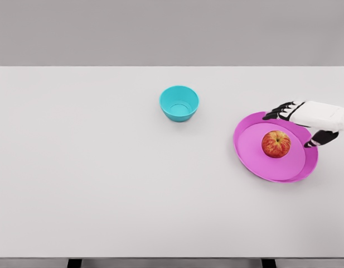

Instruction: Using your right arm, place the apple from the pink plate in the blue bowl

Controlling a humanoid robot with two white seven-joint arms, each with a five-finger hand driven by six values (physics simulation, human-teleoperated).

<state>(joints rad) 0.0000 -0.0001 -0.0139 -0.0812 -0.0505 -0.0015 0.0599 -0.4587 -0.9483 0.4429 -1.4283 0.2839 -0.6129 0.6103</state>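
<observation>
Near edge of the table (105,223): bare white surface, nothing on it.

Further in, close to the right edge: plate (255,159), pink, lying flat. Apple (276,144) sits on it, a little right of the plate's middle, stalk end up, red with yellow patches. Not yet lifted.

Right hand (308,120) comes in from the right edge, over the plate's far-right rim. Fingers (279,110) spread and reaching left past the far side of the apple; thumb (318,138) points down on the apple's right. Hand is unclenched and holds nothing. A clear gap shows between thumb tip and apple; no contact seen. Height of the hand above the plate cannot be judged from this view.

Farther back, near the table's middle and toward the far edge: bowl (179,103), blue-green, upright, empty, well apart from the plate, off to its left.

Left arm is out of sight.

Step in hand, as I read it: the approach to the grasp, hand pre-shaped around the apple. Next move calls for bringing the hand lower and left so that fingers and thumb bracket the fruit, then closing evenly. The apple is round and may roll on the smooth plate if one side touches first. After that, lift clear of the rim and carry left to the bowl.
</observation>
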